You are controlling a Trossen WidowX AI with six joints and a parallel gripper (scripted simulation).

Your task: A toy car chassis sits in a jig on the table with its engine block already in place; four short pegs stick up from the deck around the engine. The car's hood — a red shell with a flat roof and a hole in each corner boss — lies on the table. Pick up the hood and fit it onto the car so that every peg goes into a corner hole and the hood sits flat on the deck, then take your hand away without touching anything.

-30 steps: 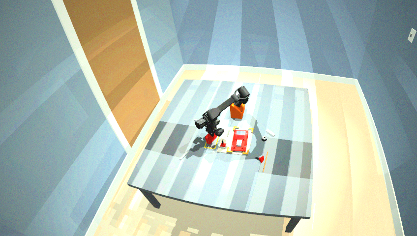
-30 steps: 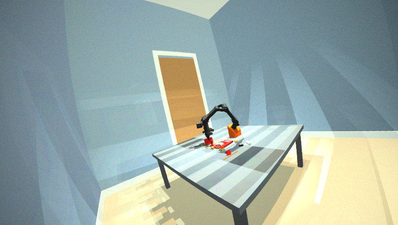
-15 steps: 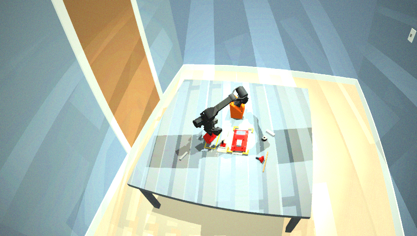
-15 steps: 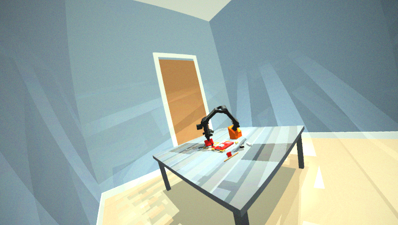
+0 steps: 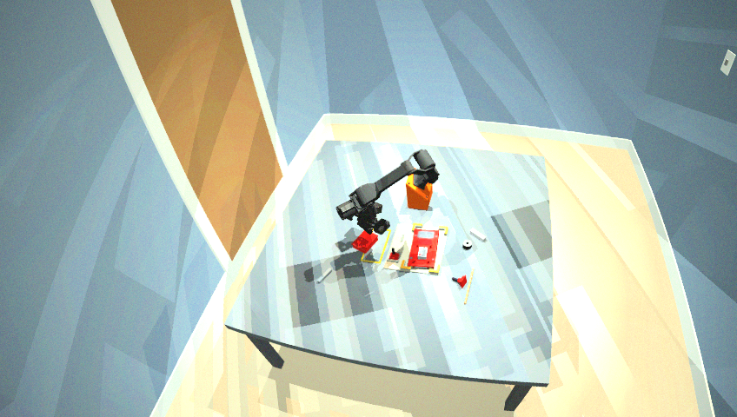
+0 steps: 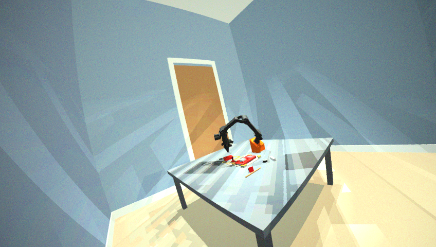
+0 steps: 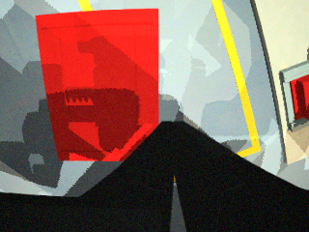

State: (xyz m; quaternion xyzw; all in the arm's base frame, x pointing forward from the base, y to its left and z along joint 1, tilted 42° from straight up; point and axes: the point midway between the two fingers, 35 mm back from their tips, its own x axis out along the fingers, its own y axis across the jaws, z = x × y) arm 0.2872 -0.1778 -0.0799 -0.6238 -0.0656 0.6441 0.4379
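Note:
The red hood [image 5: 365, 240] [image 6: 227, 157] [image 7: 97, 77] lies on the table at the left end of the yellow-outlined jig area [image 5: 385, 243] [image 7: 226, 45]. The arm's shadow falls across its flat top. The red car chassis [image 5: 427, 246] [image 6: 247, 159] sits in the jig to the right of the hood. My gripper [image 5: 381, 226] [image 6: 228, 150] [image 7: 172, 131] is shut and holds nothing. It hangs a short way above the table, just beside the hood's edge on the chassis side.
The arm's orange base [image 5: 419, 194] stands behind the jig. A small red part in a grey frame [image 7: 299, 97] lies between hood and chassis. A black wheel [image 5: 467, 244], a white block [image 5: 477, 234], a small red piece [image 5: 460, 280], a wooden stick [image 5: 468, 287] and a white peg [image 5: 324, 275] lie around.

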